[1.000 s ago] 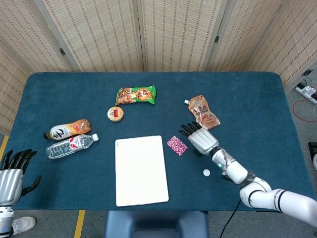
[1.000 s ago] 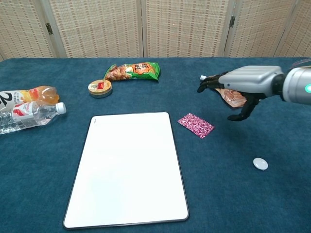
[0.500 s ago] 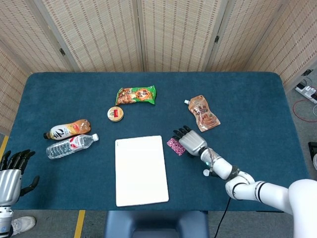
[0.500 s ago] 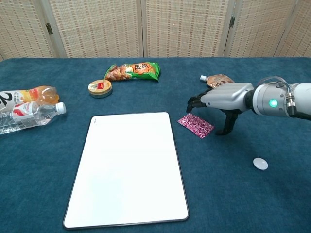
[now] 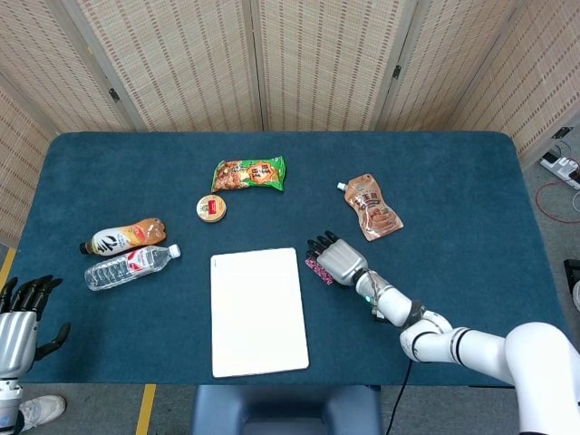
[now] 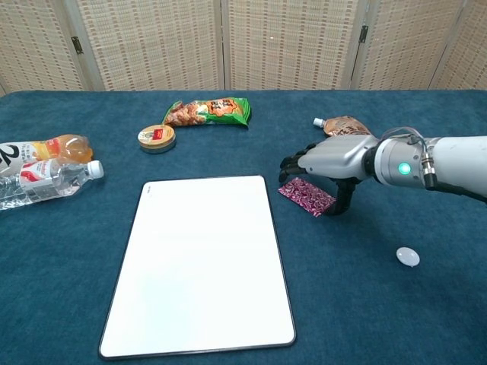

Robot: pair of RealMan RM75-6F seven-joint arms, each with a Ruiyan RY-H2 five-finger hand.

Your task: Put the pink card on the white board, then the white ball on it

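step: first one, picking up the pink card (image 6: 306, 196). Nothing is on the white board (image 6: 202, 261) yet.
my right robot hand (image 6: 326, 161): palm down right over the card, fingers spread and reaching toward the board side, thumb dropped down at the card's right end. Holding nothing, as far as I can judge.
contact: can't tell from either view whether my fingertips touch the card; in the head view my hand (image 5: 337, 260) covers most of it.
card: flat on the worktop (image 6: 228, 144), just beside the board's right edge near its top corner, not on it.
white ball (image 6: 408, 256): on the worktop well to the right of the card, nearer me, untouched.
my left robot hand (image 5: 16, 322): off the worktop's left corner, fingers apart, empty.
next: card is thin and lies flat, so I'd need fingertips under an edge or a pinch against the thumb, then a short carry left onto the board. Ball after that.
risk: card may slide on the cloth rather than lift.
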